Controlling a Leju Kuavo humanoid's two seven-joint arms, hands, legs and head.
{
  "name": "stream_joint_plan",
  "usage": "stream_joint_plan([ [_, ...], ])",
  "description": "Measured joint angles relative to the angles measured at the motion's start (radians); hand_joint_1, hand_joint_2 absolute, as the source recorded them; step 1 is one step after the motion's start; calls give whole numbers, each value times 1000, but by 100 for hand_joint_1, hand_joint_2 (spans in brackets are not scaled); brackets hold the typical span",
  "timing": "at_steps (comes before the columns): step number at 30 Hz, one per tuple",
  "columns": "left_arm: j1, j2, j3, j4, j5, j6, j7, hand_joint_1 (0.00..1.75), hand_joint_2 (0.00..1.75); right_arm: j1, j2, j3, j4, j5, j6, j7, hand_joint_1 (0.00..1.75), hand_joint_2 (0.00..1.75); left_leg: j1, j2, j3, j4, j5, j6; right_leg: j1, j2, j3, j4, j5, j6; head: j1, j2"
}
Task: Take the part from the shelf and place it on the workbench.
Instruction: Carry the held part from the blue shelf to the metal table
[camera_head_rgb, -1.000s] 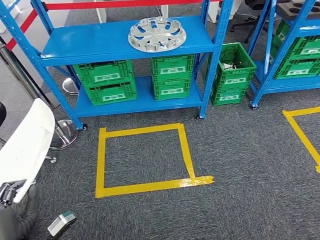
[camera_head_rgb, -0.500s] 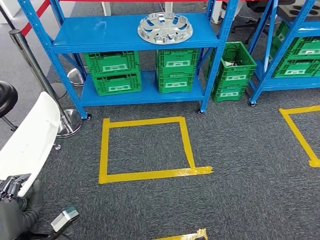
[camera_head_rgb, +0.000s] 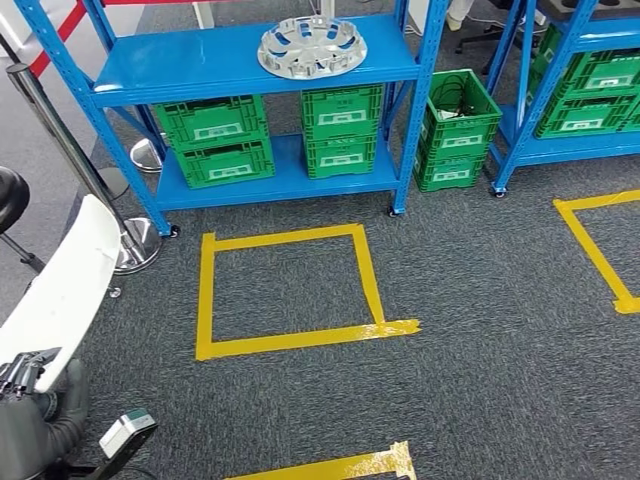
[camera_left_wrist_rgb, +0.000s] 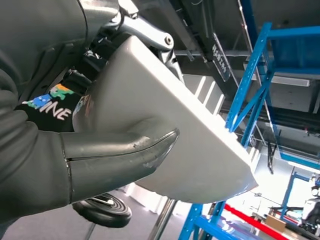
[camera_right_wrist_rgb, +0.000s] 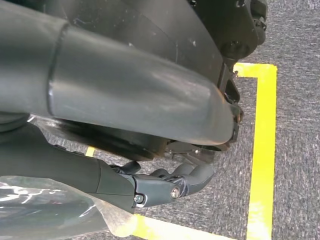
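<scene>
Carpet (camera_head_rgb: 468, 330) marked with a yellow tape square (camera_head_rgb: 287, 290) lies before the blue shelf (camera_head_rgb: 226, 65). On its top board rests the silver wheel cover (camera_head_rgb: 312, 46), above green crates (camera_head_rgb: 219, 150). The left hand (camera_left_wrist_rgb: 113, 155) shows its thumb against a white panel (camera_left_wrist_rgb: 196, 160); the right hand (camera_right_wrist_rgb: 166, 185) hangs with fingers curled, whether holding anything I cannot tell.

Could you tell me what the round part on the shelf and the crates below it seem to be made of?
The round part looks like cast or machined metal, or silver-painted plastic: pale grey sheen, spoked cut-outs. The crates look like moulded plastic: uniform matt green, ribbed walls. The shelf appears painted steel: glossy blue, perforated posts.
</scene>
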Motion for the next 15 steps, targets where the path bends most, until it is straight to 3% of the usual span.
stream_joint_plan([
  [5, 3, 17, -13, 2, 1, 0, 16, 175, 175, 0, 0, 0, 0, 2, 0, 0, 0, 0, 4, -1, -1, -2, 14, -25, 4, -1, -1, 4, 3, -5, -1, 0],
  [15, 4, 36, -34, 6, -8, 0, 48, 175, 175, 0, 0, 0, 0, 3, -3, 0, 0, 0, 4, -1, -8, -2, 15, -39, 4, -1, -7, 5, 6, -9, -1, 0],
])
